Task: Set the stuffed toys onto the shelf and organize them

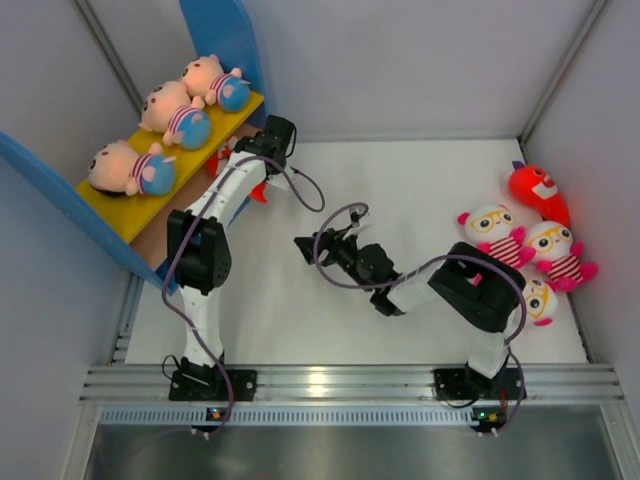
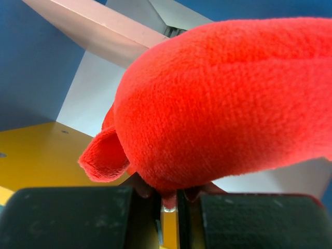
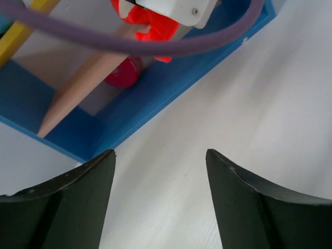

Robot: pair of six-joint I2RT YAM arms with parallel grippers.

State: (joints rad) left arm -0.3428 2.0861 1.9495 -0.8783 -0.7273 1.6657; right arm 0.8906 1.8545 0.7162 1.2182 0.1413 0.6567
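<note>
Red creature (image 2: 223, 104) pinched in left gripper (image 2: 168, 207) at the shelf (image 1: 222, 35); right gripper (image 3: 160, 155) holds nothing.

Fuzzy fleece, rounded body, small flap hanging off one side. It fills the left wrist view, so face and outline are cut off. Black fingers (image 2: 67, 218) are nearly pressed together on a tuft of it. From above, the wrist hides most of it at the lower tier's mouth, under the yellow board (image 1: 115, 220). Three peach dolls (image 1: 175, 115) lie in a row on that board. Right gripper's fingers are spread over the smooth white table (image 1: 420, 190). Three owls (image 1: 495, 230) and a second red creature (image 1: 535, 190) cluster at the table's right edge, one owl half hidden behind the right arm. Darker red round bit (image 3: 124, 72) by the tan board (image 3: 78, 85), can't tell what.
</note>
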